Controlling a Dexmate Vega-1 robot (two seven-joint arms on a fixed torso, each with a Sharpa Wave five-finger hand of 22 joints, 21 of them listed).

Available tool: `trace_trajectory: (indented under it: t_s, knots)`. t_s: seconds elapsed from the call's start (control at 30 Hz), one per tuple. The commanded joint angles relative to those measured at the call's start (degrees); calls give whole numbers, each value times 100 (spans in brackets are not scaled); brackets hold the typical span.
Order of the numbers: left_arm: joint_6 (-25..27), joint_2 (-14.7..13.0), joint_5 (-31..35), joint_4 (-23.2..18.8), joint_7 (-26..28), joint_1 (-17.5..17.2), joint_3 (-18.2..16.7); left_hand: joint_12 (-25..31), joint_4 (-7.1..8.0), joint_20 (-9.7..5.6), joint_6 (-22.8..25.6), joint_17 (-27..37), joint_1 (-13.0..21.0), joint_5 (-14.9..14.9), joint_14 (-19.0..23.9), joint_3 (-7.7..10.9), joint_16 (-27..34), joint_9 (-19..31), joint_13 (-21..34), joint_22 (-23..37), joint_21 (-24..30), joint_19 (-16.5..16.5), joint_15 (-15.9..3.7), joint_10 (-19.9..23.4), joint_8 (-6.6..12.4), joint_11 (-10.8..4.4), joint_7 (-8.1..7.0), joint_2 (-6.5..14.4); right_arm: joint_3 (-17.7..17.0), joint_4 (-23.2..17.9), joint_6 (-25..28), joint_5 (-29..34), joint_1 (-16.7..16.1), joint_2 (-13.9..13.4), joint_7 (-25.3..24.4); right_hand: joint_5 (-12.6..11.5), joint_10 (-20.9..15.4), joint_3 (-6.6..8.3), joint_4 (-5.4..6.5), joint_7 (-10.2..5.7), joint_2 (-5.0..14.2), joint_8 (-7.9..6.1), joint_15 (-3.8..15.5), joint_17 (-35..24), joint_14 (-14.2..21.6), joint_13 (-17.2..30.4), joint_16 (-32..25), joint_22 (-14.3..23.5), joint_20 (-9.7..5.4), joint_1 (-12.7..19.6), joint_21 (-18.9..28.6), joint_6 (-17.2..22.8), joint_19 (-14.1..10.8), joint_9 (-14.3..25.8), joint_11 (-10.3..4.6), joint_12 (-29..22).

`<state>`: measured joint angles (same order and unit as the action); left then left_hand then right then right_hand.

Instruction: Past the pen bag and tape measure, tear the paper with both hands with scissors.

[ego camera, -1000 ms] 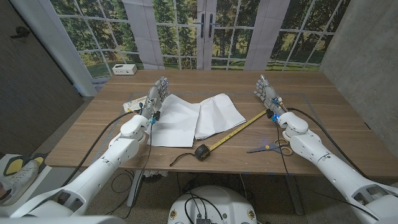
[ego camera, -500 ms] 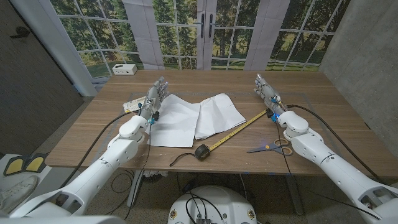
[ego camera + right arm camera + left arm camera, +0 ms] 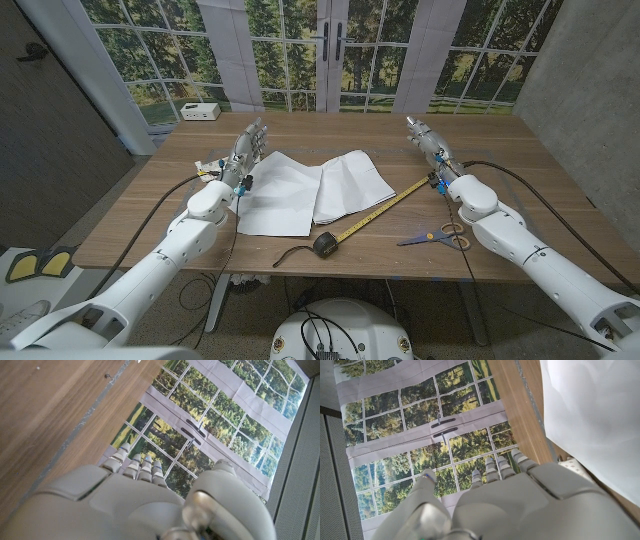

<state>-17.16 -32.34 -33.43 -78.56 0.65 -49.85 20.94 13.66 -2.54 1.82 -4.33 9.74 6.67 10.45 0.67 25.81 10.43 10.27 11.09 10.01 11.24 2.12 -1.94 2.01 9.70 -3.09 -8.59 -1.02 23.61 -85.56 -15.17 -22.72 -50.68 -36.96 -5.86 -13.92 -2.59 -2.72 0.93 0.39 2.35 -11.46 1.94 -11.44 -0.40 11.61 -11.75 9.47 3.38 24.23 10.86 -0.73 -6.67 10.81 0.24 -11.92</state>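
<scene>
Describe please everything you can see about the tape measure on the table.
The tape measure has a small dark round case lying near the table's front edge, between the two arms. Its yellow blade is pulled out and runs flat across the wood toward the right hand, passing beside the white paper's corner. A dark strap trails from the case. The scissors lie apart from it. No hand touches it.

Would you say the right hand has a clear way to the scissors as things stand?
Probably yes. The scissors lie in the open on the table beside the right forearm, nearer the robot than the right hand, which is open and holds nothing. Only the tape measure lies near, toward the middle.
</scene>
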Motion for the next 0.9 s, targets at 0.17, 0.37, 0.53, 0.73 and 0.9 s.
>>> trace_trajectory:
  t_s: [0.17, 0.37, 0.53, 0.73, 0.9]
  knots:
    - [-133, 47, 30, -43, 89, -202, 21, 21, -52, -14, 91, 29, 18, 7, 61, 7, 30, 9, 10, 10, 25, 84, -190, 119, 92, 13, -46, -5, 88, -519, 242, 931, -102, -533, -126, 38, -294, 43, -139, 27, 34, -12, 224, -3, 43, 54, -45, 30, -31, 250, -7, -19, 34, 9, -12, -129]
    - [-167, 105, -49, -2, 83, -308, 20, 33, -60, -25, 140, 29, 5, 7, 74, -1, 32, 7, 11, 10, 25, 95, -198, 176, 112, 16, -52, -8, 119, -553, 199, 1127, -107, -592, -123, 45, -275, 75, -181, 40, 63, -4, 228, -4, 4, 72, -29, 30, -56, 330, -16, -45, 62, 10, -25, -122]
    - [-83, 18, -67, -163, 182, -436, -35, 32, -66, -37, 154, 30, -4, 8, 81, -6, 31, 5, 11, 11, 22, 97, -198, 195, 116, 27, -36, -8, 173, -679, 235, 1464, -79, -721, -132, 56, -252, 104, -233, 49, 78, 1, 219, -4, -49, 92, -9, 30, -43, 416, -22, -69, 90, 11, -49, -115]
    - [-268, 86, 334, -320, 818, -600, -91, 111, -124, -97, 577, 27, -26, 14, 374, -13, 93, 3, 17, 9, 60, 271, -356, 549, 232, -59, -34, 14, 192, -743, 293, 1642, -62, -788, -111, 66, -250, 126, -271, 54, 91, 1, 223, -4, -86, 107, 4, 31, -46, 481, -27, -76, 113, 12, -40, -116]
    - [-309, 114, 299, -389, 845, -672, -121, 145, -200, -130, 726, 21, 33, 12, 498, -1, 102, 1, 16, 6, 74, 371, -416, 714, 250, -87, -43, 0, 209, -744, 231, 1723, -43, -853, -15, 80, -241, 149, -314, 45, 102, 1, 171, -3, -147, 122, 23, 30, 17, 551, -31, -84, 139, 12, -66, -113]
